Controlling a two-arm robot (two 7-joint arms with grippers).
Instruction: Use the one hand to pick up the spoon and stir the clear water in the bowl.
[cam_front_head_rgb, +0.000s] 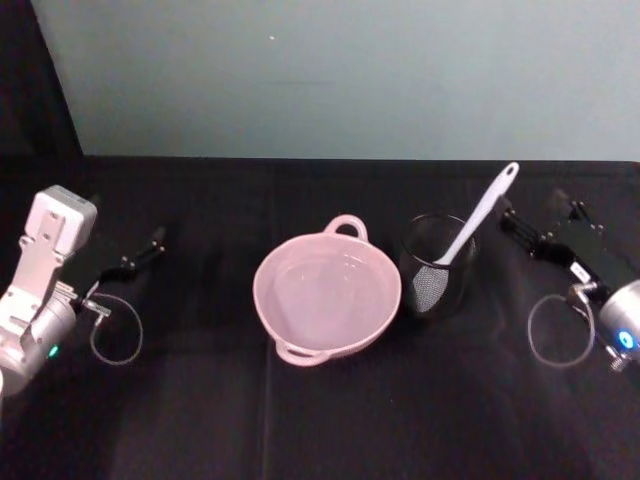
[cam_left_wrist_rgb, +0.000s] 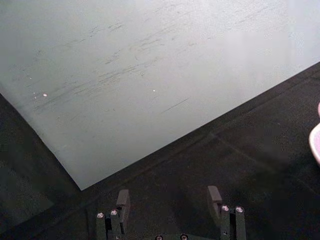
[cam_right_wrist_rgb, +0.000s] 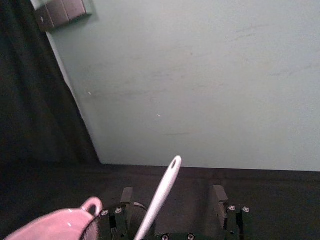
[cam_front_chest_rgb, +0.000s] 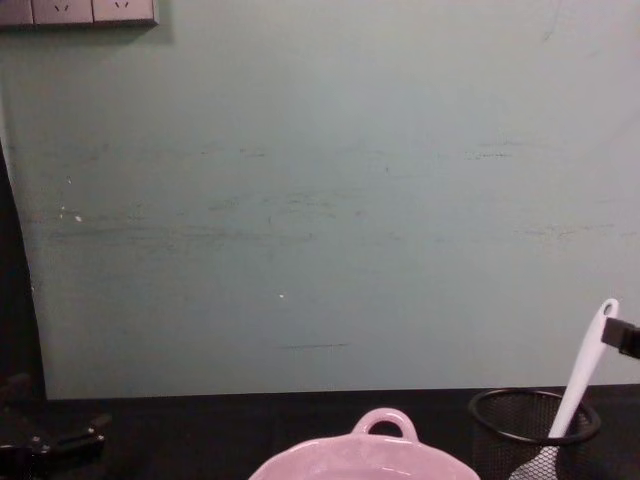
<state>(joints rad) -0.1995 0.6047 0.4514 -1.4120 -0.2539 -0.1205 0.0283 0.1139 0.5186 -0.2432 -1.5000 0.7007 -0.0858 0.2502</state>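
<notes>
I see the spoon standing tilted in the black mesh cup, just right of the bowl of clear water on the counter. My right gripper is beside the cup, fingers spread wide, empty. The left gripper sits far left, likewise spread and empty.

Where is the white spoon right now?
In the head view, the spoon stands tilted in the black wire-mesh cup, just right of the pink bowl, on the robot's right side.
</notes>
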